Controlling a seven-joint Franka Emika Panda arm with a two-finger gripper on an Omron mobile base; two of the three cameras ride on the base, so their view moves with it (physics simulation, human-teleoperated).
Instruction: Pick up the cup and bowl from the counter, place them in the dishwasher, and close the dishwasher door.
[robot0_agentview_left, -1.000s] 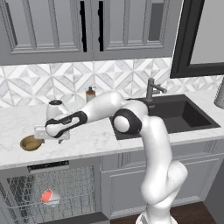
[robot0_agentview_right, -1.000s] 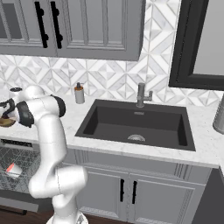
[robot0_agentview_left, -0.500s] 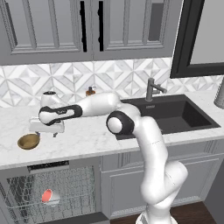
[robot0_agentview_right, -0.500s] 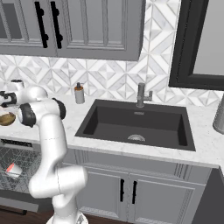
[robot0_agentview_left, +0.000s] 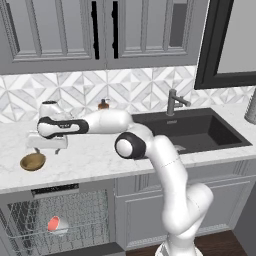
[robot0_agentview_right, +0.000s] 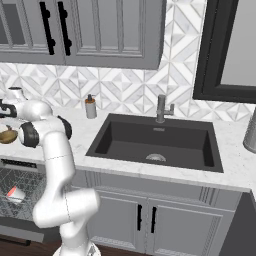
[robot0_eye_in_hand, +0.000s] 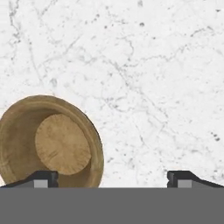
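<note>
I held my gripper (robot0_eye_in_hand: 113, 178) above the counter (robot0_eye_in_hand: 166, 78) with its jaws spread wide and nothing between them, because the bowl (robot0_eye_in_hand: 49, 142) was the thing I wanted next and its rim is broad. In the hand view the bowl lay on the marble near one fingertip, not centred between the two; its rim reached up to that tip, and the other tip stood well apart over bare stone. So, in my judgement, the hand was not yet lined up, and I needed to shift sideways toward the bowl before going down.

From the left base view my arm reached far out over the counter, with the hand (robot0_agentview_left: 46, 141) pointing down and the bowl (robot0_agentview_left: 33, 161) just beside and a little below it, resting upright near the counter edge. I kept the hand high so that the fingers would not knock the bowl away.

Below that place the dishwasher (robot0_agentview_left: 57, 220) stood open with its wire rack showing, and the cup (robot0_agentview_left: 56, 224) already lay in the rack on its side. The door was not yet closed, which I judged right, since the bowl had to go in first.
</note>
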